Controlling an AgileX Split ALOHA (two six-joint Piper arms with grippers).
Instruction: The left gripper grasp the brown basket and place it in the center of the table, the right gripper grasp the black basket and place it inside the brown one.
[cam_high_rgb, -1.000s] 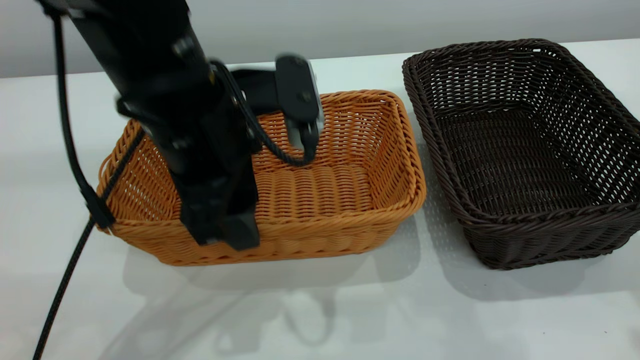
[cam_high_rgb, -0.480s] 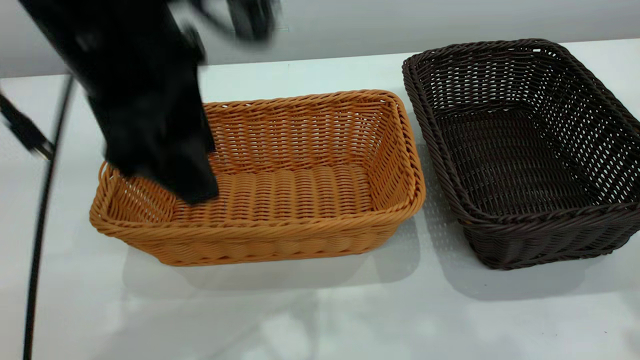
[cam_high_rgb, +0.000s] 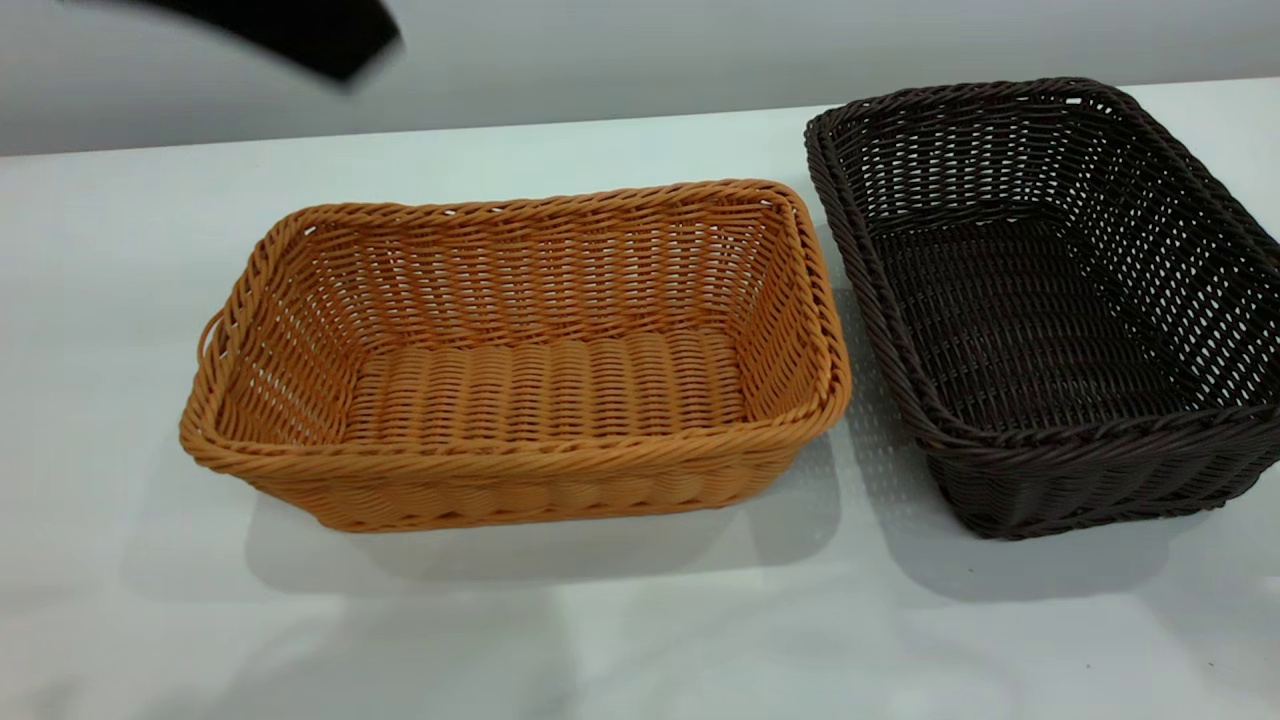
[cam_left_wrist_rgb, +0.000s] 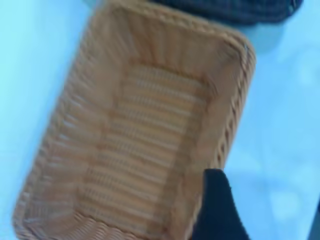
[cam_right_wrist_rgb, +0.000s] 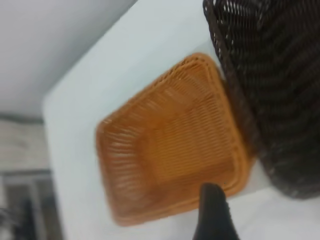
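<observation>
The brown basket (cam_high_rgb: 520, 360) rests flat on the white table (cam_high_rgb: 640, 620), left of the middle, and nothing is in it. Close beside it on the right stands the black basket (cam_high_rgb: 1040, 300), with a narrow gap between their rims. Only a blurred black piece of my left arm (cam_high_rgb: 300, 30) shows at the exterior view's top left, high above the table. My left gripper (cam_left_wrist_rgb: 267, 215) hangs open well above the brown basket (cam_left_wrist_rgb: 145, 135), holding nothing. My right gripper (cam_right_wrist_rgb: 265, 220) is open and raised over the table near both baskets; one finger (cam_right_wrist_rgb: 212, 215) shows.
A pale wall runs behind the table's far edge (cam_high_rgb: 500, 125). Bare tabletop lies in front of both baskets and to the left of the brown one. A dim room edge (cam_right_wrist_rgb: 25, 200) shows past the table in the right wrist view.
My left arm has risen out of the brown basket and swung up and left, almost leaving the exterior view. The brown basket and the black basket have not moved.
</observation>
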